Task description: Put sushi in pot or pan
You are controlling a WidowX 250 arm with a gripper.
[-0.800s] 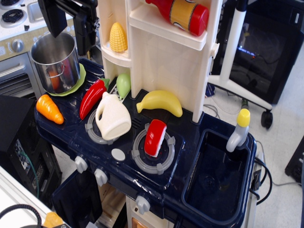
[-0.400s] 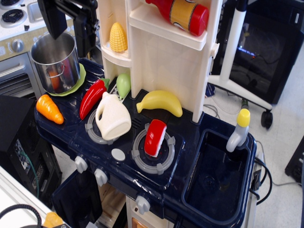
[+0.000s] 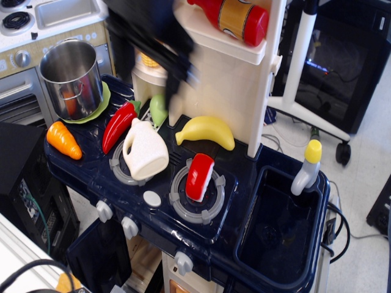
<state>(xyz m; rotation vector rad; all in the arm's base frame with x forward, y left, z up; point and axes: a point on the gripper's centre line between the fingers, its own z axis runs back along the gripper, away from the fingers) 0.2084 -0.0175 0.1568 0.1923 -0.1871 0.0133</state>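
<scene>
Dark blue plastic forms the toy kitchen counter (image 3: 79, 162), seen from above and slightly to one side. On the right-hand grey burner ring (image 3: 197, 196), the sushi (image 3: 199, 176) is laid, its glossy red top over a white base, tilted slightly. Just left of it, a white jug (image 3: 145, 149) is laid on the other burner. A yellow banana (image 3: 206, 130) is placed just behind the sushi, near the cream tower wall. A long red chili pepper (image 3: 119, 124) is laid beside the jug, with a pale green pear-like piece (image 3: 158, 108) behind it. An orange carrot (image 3: 63, 140) is set at the counter's left edge. At the far left corner, the shiny steel pot (image 3: 71, 78) is stood upright on a green mat (image 3: 102, 105), well apart from the sushi. A red ketchup bottle (image 3: 235, 16) is laid on the upper shelf. A dark sink basin (image 3: 278, 220) with a yellow-tipped tap (image 3: 307, 166) is set at the right. The robot's black hand (image 3: 165, 43) is seen as a motion-blurred shape above the counter, between pot and tower; whether its fingers are apart or together cannot be told.
</scene>
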